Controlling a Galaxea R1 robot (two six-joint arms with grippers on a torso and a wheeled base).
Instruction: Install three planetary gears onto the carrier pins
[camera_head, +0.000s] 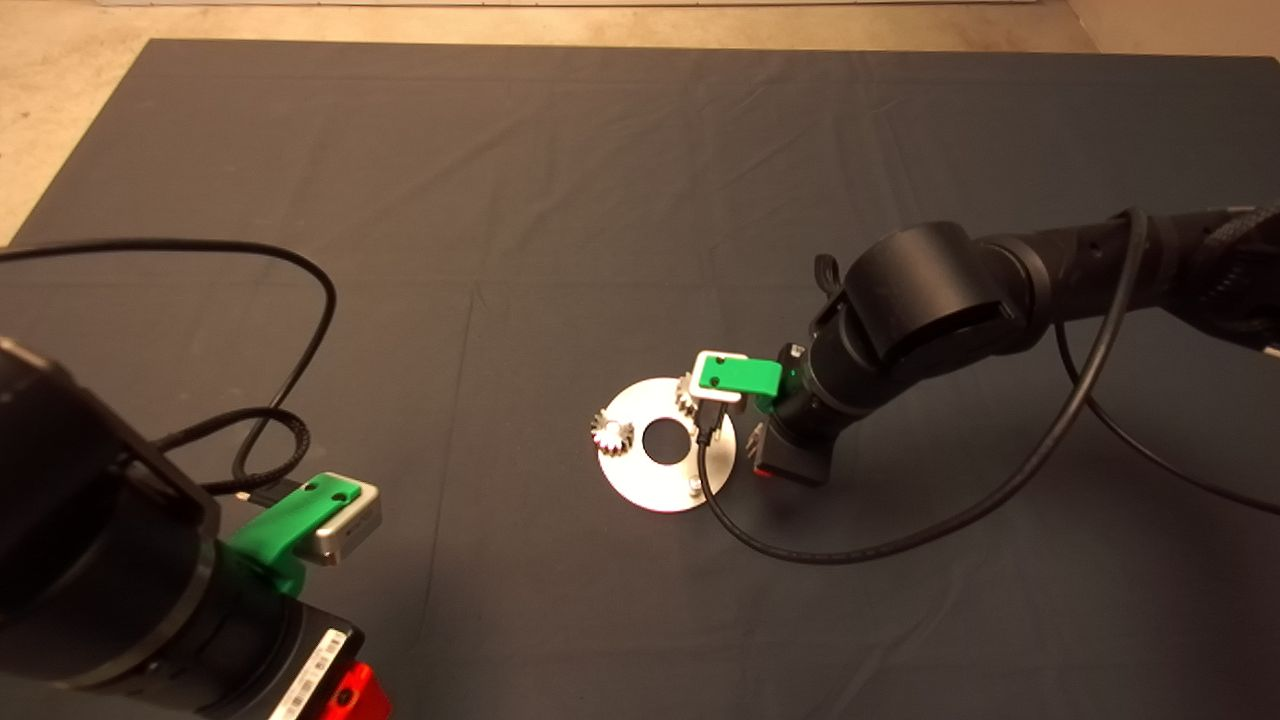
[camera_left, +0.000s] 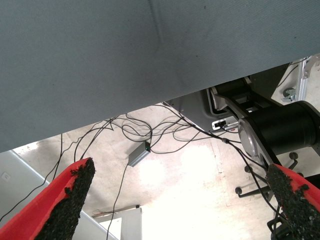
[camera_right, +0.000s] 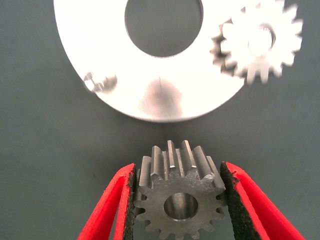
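Note:
The shiny round disc lies at mid-mat and also shows in the right wrist view. One planetary gear sits on a pin at the disc's left edge, and also shows in the right wrist view. My right gripper is shut on a second gear and holds it just off the disc's rim, near a bare carrier pin. In the head view a third gear, on the disc, peeks from under the wrist's green mount. The bare pin stands at the disc's lower right. No fourth gear is in view. My left gripper is parked at the lower left, open.
The right arm's black cable loops over the mat below the disc. The left arm's cable curls at the left. The left wrist view looks past the mat's edge at a floor with cables.

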